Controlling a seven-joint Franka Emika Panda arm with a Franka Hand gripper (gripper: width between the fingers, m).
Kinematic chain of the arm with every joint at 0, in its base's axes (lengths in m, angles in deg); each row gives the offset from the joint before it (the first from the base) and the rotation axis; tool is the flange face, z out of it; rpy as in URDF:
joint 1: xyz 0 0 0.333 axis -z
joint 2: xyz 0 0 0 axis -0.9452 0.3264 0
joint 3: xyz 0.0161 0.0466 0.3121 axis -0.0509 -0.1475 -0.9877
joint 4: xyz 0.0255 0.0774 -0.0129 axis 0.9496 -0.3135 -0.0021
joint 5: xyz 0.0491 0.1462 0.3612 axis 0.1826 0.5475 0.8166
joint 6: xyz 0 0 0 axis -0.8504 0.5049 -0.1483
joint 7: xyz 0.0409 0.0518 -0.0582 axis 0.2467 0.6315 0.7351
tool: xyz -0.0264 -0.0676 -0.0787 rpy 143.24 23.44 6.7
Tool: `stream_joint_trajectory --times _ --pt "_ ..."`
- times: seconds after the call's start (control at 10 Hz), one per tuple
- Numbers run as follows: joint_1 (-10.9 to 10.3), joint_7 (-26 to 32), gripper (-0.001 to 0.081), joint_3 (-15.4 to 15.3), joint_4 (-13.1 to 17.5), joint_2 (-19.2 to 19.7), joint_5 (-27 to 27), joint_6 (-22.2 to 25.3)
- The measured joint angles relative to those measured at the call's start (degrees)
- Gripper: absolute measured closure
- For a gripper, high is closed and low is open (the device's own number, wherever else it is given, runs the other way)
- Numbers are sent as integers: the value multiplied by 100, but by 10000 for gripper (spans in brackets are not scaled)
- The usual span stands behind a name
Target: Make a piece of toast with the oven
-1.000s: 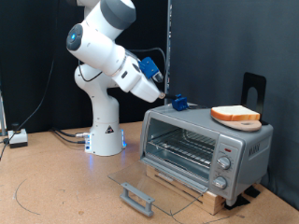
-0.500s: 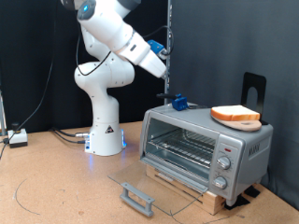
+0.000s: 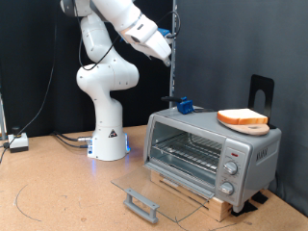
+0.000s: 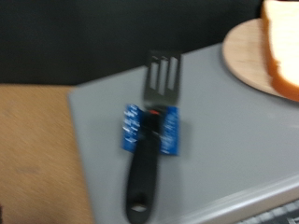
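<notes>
With the oven door already lying open and the piece of toast on its wooden plate on the oven roof, the gripper, fully open, hangs high above the spatula, so picking up this tool seems the step in hand.

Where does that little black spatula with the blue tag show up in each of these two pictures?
Exterior view: the spatula lies on top of the oven, at the roof's end towards the exterior view's left.
Wrist view: the spatula fills the middle of the picture, on the grey oven roof.
Shared landmark: the piece of toast on its wooden plate.
</notes>
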Motion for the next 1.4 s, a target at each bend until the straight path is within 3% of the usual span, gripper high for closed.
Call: stream_joint_trajectory --times 0.1,0.4,1.0,1.4 --pt "34 -311 -3 1 -2 -17 17 133" --pt "-68 204 -3 -85 -127 -56 0 66" --pt "-130 -103 -3 -1677 -1174 -360 178 -1347" --pt "-146 -155 -3 -2147 -1624 -364 377 -1802"
